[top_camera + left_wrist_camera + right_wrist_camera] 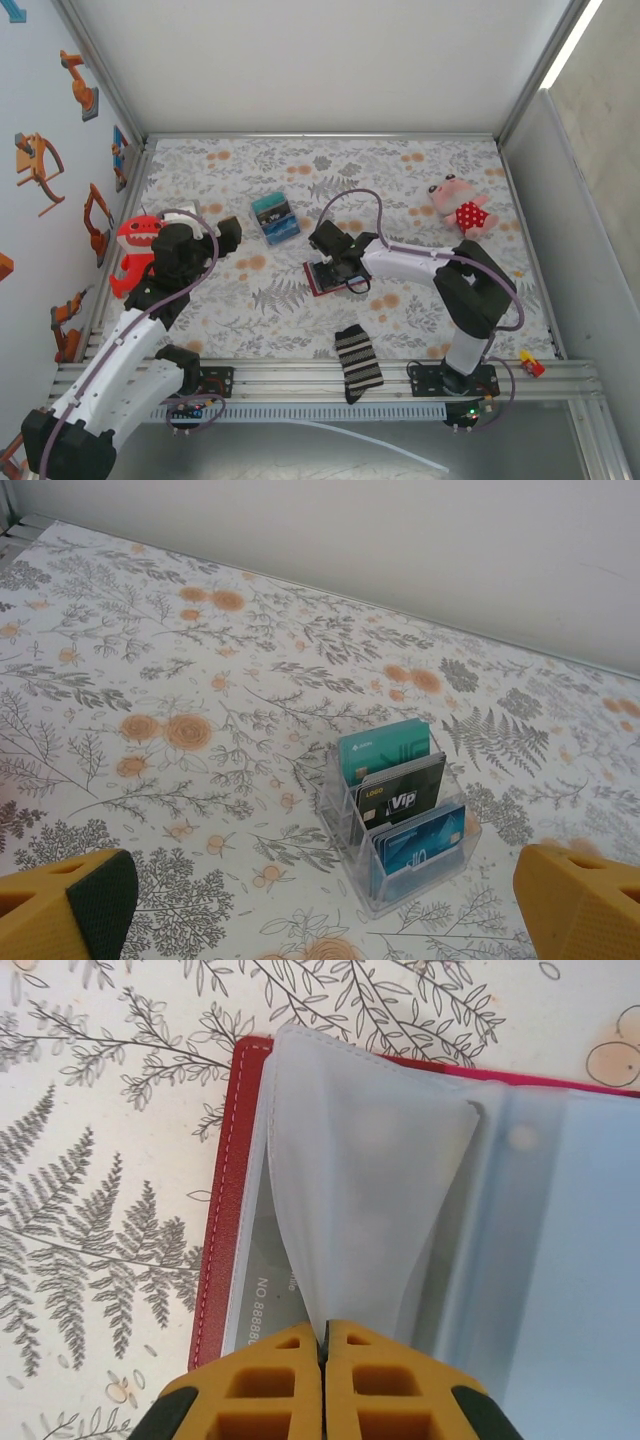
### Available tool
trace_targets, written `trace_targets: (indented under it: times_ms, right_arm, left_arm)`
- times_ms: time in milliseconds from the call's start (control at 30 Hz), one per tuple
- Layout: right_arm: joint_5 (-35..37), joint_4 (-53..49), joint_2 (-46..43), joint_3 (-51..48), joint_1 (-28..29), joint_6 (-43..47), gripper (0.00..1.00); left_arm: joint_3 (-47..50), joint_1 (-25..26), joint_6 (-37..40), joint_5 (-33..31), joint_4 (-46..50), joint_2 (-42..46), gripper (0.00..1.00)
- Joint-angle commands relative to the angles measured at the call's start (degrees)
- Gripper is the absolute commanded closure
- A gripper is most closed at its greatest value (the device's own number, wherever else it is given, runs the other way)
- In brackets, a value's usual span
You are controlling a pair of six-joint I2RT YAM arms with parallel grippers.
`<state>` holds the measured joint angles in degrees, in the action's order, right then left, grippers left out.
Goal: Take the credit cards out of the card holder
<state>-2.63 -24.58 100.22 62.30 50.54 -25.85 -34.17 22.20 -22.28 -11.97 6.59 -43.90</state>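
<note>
Dark-red folding card holder (pixel 222 1210) lies open on the floral-print table (pixel 420 310), about mid-table, just ahead of the right arm. Inside are cloudy blue-grey pockets. One translucent plastic sleeve (pixel 360 1180) is pulled up into a peak. Under it a pale grey credit card (pixel 262 1295) with printed digits sits in its pocket, with only a corner strip exposed. Right claw (pixel 323 1345): yellow tips pressed together, pinching the lower edge of that sleeve, not the card. Contents of the other pockets: cannot tell.

Progress, judged: no card lies loose beside the holder, so nothing is out yet. Every removal is left to do, the grey card being the nearest candidate.

Left claw (pixel 322 905): spread wide, holding nothing, hovering near a clear plastic card stand (pixel 335 802), which is left of and beyond the holder. The stand holds three stacks of upright cards, one per slot: teal cards (pixel 385 748), black cards (pixel 405 792), blue cards (pixel 425 845)
</note>
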Motion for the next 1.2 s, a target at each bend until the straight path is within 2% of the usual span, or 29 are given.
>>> trace_targets:
  times_ms: [0,133,300,500,733,800,867,1000,1167]
  right_arm:
    - [0.0,0.6,-3.0,-0.5,0.0,-1.8,0.96]
    - [1.4,0.2,-3.6,-0.4,-0.2,-2.9,0.95]
    - [2.0,0.2,-3.6,-1.2,-1.4,-5.1,0.89]
    - [1.2,1.3,-4.0,-2.5,-3.0,-6.7,0.92]
    - [0.1,2.6,-5.9,-4.1,-5.2,-8.2,0.91]
    - [-0.1,2.6,-6.5,-4.4,-5.7,-8.4,0.94]
    - [-1.8,3.5,-7.1,-5.0,-6.5,-8.6,0.98]
    - [-6.7,7.2,-8.3,-6.7,-7.6,-9.9,0.99]
    - [-9.3,10.1,-9.1,-9.3,-8.9,-12.3,0.99]
  left_arm:
    - [-2.3,0.7,-0.7,0.5,0.2,-0.1,0.03]
    - [-3.1,1.2,-0.8,0.9,0.0,-1.1,0.03]
    - [-3.7,1.8,-0.8,1.2,-0.3,-2.3,0.03]
    - [-4.4,2.3,-0.8,1.1,-0.4,-3.1,0.03]
    - [-5.7,3.3,0.0,0.9,1.1,-4.6,0.03]
    - [-5.8,3.5,0.1,0.9,1.1,-4.9,0.03]
    - [-6.1,3.9,0.2,0.9,1.0,-5.1,0.03]
    - [-7.2,4.8,1.1,0.5,1.8,-6.3,0.03]
    - [-9.7,9.8,3.1,-5.2,4.1,-9.9,0.03]
